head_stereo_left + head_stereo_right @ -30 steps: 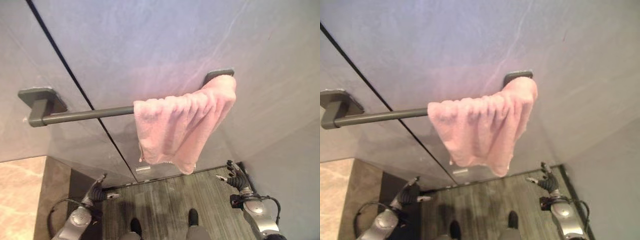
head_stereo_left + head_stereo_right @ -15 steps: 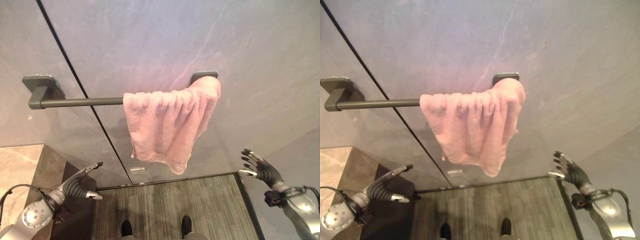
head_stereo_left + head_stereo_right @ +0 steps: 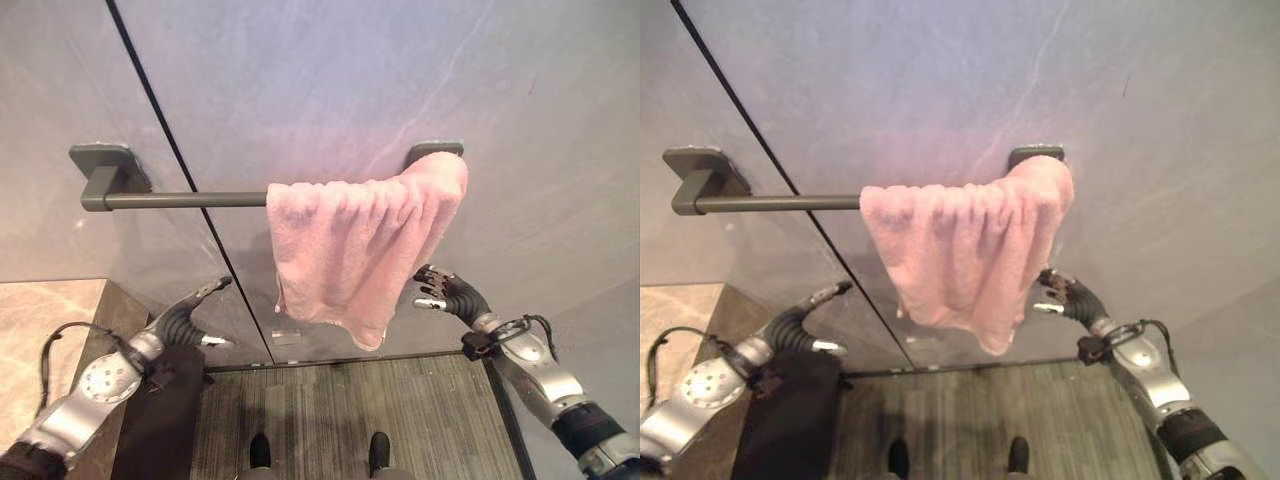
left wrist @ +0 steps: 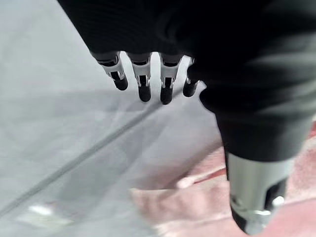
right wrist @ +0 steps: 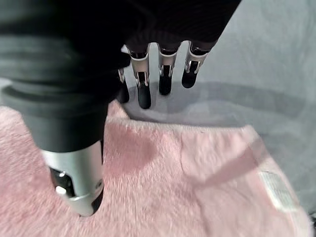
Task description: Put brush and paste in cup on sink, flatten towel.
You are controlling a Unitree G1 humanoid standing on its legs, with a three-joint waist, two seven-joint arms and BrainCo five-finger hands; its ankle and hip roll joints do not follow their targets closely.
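Note:
A pink towel [image 3: 360, 250] hangs bunched up at the right end of a dark grey wall rail [image 3: 180, 199]. My right hand [image 3: 450, 293] is raised beside the towel's lower right edge, fingers relaxed and open, with nothing held; the right wrist view shows its fingers [image 5: 144, 89] just above the pink towel [image 5: 187, 182]. My left hand [image 3: 185, 322] is up at the lower left, open, a short way from the towel's lower left corner. In the left wrist view the towel [image 4: 197, 202] lies past my straight fingers [image 4: 143, 79].
The rail is fixed to a grey wall [image 3: 320, 80] with a thin dark seam [image 3: 180, 170] running down it. A beige stone counter [image 3: 40, 330] sits at the lower left. Below lies a striped grey floor [image 3: 340, 410].
Both hands have risen toward the towel: the right hand moved left up to its lower right edge, the left hand lifted and came closer. The camera shifted slightly.

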